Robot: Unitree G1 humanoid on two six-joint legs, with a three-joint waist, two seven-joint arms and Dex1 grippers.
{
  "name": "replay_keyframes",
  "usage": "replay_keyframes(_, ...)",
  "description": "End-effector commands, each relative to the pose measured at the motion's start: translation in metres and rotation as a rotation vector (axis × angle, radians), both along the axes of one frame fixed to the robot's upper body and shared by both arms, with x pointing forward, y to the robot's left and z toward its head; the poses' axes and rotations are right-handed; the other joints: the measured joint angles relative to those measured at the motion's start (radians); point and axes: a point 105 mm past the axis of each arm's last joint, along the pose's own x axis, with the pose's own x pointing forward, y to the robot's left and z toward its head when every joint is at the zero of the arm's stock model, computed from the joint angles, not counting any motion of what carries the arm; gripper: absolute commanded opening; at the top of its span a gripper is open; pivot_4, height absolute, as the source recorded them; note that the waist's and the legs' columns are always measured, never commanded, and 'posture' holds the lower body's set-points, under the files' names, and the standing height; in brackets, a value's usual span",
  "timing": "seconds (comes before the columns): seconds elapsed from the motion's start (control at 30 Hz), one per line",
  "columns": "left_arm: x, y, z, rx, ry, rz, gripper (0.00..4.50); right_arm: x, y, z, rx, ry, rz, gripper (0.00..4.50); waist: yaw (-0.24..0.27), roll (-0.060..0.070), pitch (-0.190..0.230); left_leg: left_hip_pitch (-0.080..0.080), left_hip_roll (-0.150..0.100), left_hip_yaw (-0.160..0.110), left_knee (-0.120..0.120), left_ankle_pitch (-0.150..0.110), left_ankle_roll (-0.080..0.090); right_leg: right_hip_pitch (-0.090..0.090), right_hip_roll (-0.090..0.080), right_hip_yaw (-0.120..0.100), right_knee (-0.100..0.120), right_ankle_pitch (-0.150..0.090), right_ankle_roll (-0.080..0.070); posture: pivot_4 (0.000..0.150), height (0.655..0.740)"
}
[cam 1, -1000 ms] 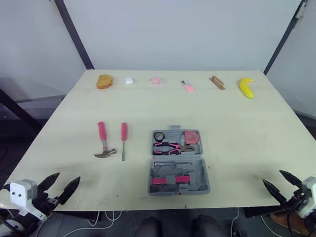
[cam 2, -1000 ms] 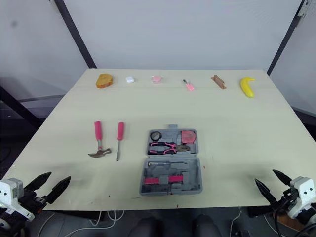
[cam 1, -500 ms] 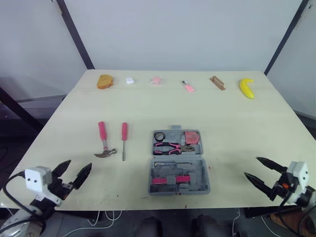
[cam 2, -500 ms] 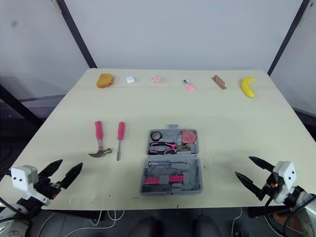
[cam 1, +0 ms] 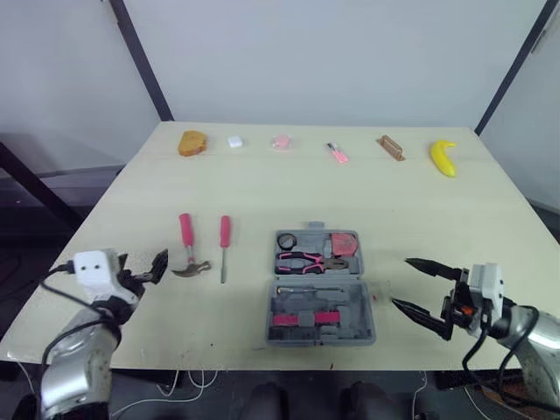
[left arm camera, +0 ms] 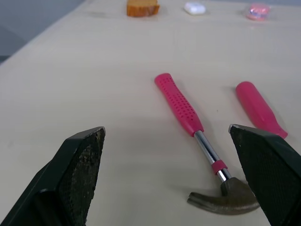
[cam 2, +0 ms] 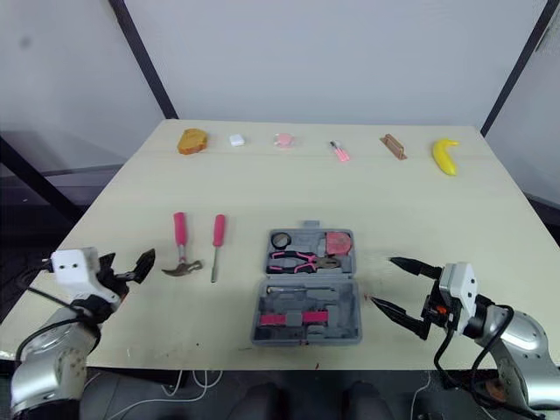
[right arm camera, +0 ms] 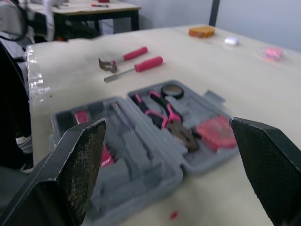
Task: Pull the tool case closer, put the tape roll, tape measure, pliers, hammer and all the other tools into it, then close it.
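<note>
The hammer (cam 1: 186, 252) lies flat just ahead of your left pincer (cam 2: 131, 264), head nearer the fingers, pink grip pointing away. Expect it to be stiff and head-heavy, so it will likely tip if you hold it far up. Take the grip close to the bare neck, where the dimpled rubber should resist slipping. That pincer is spread wide and holds nothing. The screwdriver (cam 1: 224, 245) lies just beyond the hammer, parallel to it. Your right pincer (cam 1: 402, 282), also wide and empty, hovers beside the open case (cam 1: 319, 289). The pale counter (cam 1: 437, 210) looks smooth, so tools may slide.
</note>
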Motion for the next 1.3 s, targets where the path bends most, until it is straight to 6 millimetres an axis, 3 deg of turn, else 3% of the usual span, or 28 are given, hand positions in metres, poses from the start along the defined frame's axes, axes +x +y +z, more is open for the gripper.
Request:
replay_keyframes(0.03, 0.012, 0.004, -0.001, 0.033, 0.035, 0.055, 4.5, 0.001, 0.008, 0.01, -0.002, -0.045, 0.029, 4.4, -0.001, 0.0, 0.0, 0.0, 0.0, 0.0, 0.0, 0.0, 0.0, 0.0, 0.0, 0.0, 0.0, 0.0, 0.0, 0.15, 0.74)
replay_keyframes(0.27, 0.038, -0.015, -0.016, 0.037, 0.155, 0.082, 4.5, 0.003, 0.023, 0.016, 0.001, -0.065, 0.063, 4.4, -0.001, 0.0, 0.0, -0.001, 0.0, -0.002, 0.0, 0.0, 0.0, 0.0, 0.0, -0.001, 0.0, 0.0, 0.0, 0.15, 0.74)
replay_keyframes(0.77, 0.048, -0.032, -0.03, -0.041, 0.279, 0.123, 4.5, 0.002, 0.033, 0.018, -0.002, -0.072, 0.088, 4.4, -0.001, -0.001, 0.0, -0.001, 0.0, -0.002, 0.0, 0.0, 0.0, 0.0, -0.001, -0.002, 0.001, 0.0, 0.0, 0.15, 0.74)
replay_keyframes(0.97, 0.053, -0.033, -0.026, -0.097, 0.275, 0.146, 2.95, 0.002, 0.038, 0.021, -0.002, -0.076, 0.111, 4.5, 0.0, -0.001, 0.0, -0.001, -0.001, -0.003, 0.0, 0.0, 0.0, 0.0, -0.001, -0.002, 0.0, 0.0, 0.0, 0.15, 0.74)
replay_keyframes(1.0, 0.054, -0.033, -0.026, -0.092, 0.279, 0.141, 2.35, 0.002, 0.039, 0.021, -0.001, -0.077, 0.113, 4.5, 0.0, -0.001, 0.0, -0.001, -0.001, -0.003, 0.0, 0.0, 0.0, 0.0, -0.001, -0.002, 0.0, 0.0, 0.0, 0.15, 0.74)
replay_keyframes(1.03, 0.054, -0.034, -0.027, -0.093, 0.287, 0.138, 2.24, 0.002, 0.04, 0.021, 0.0, -0.077, 0.115, 4.5, 0.0, -0.001, 0.0, -0.001, -0.001, -0.003, 0.0, 0.0, 0.0, 0.0, -0.001, -0.002, 0.0, 0.0, 0.0, 0.15, 0.74)
replay_keyframes(1.07, 0.053, -0.034, -0.028, -0.095, 0.296, 0.141, 1.54, 0.002, 0.04, 0.021, 0.0, -0.077, 0.117, 4.5, 0.0, -0.001, 0.0, -0.001, -0.001, -0.002, 0.0, 0.0, 0.0, 0.0, -0.001, -0.002, 0.0, 0.0, 0.0, 0.15, 0.74)
replay_keyframes(1.2, 0.052, -0.032, -0.03, -0.093, 0.312, 0.152, 0.05, 0.002, 0.042, 0.018, -0.001, -0.074, 0.12, 4.5, -0.001, -0.001, 0.0, -0.001, -0.001, -0.003, 0.0, 0.0, 0.0, 0.0, -0.001, -0.002, 0.001, 0.0, 0.0, 0.15, 0.74)
replay_keyframes(1.3, 0.05, -0.031, -0.029, -0.091, 0.311, 0.149, 0.02, 0.001, 0.043, 0.017, 0.001, -0.073, 0.127, 4.5, -0.002, -0.001, 0.0, -0.001, -0.001, -0.003, 0.0, 0.0, 0.0, 0.0, -0.001, -0.002, 0.001, 0.0, 0.0, 0.15, 0.74)
